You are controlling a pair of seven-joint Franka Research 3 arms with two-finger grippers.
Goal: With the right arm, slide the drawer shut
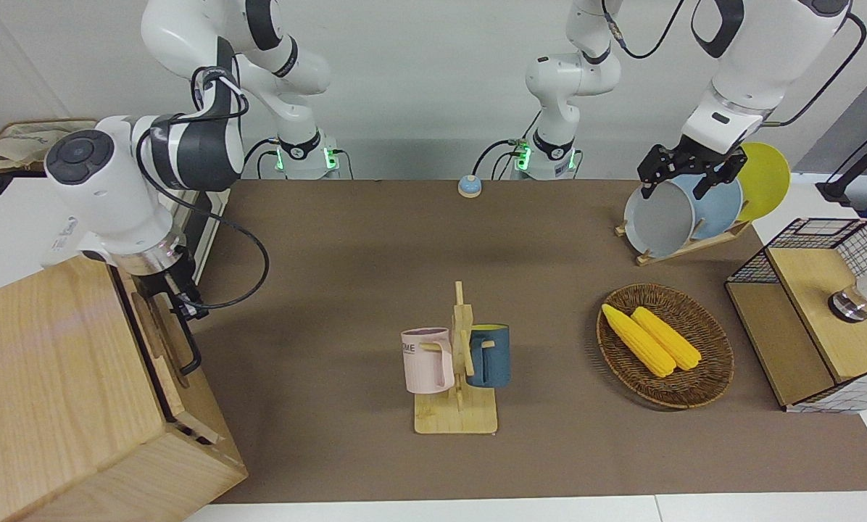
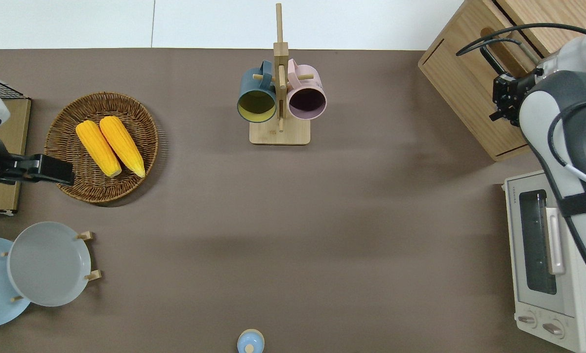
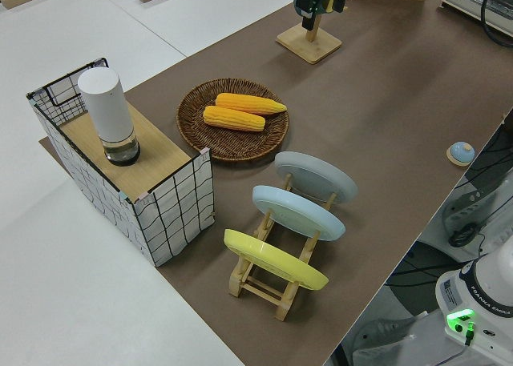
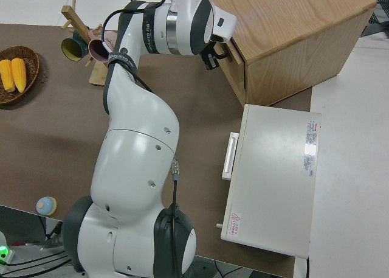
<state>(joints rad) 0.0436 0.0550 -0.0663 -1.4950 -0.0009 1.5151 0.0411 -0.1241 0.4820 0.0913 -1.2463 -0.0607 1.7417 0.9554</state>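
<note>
Pale wood marks your drawer [image 1: 159, 341], at the right arm's end of the surface, its black handle [image 1: 187, 348] running along the front. Your right gripper [image 1: 180, 296] sits at that front near the handle's robot-side end; I can't tell its fingers' state. The left arm is parked.

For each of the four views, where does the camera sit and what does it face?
Front: across the table, facing both arms; right tool at the drawer.
Overhead: straight down; mug rack, right arm at the cabinet.
Left side: raised, table's left end; plates, corn basket.
Right side: above the right arm; toaster oven.
Shared: corn in all.
</note>
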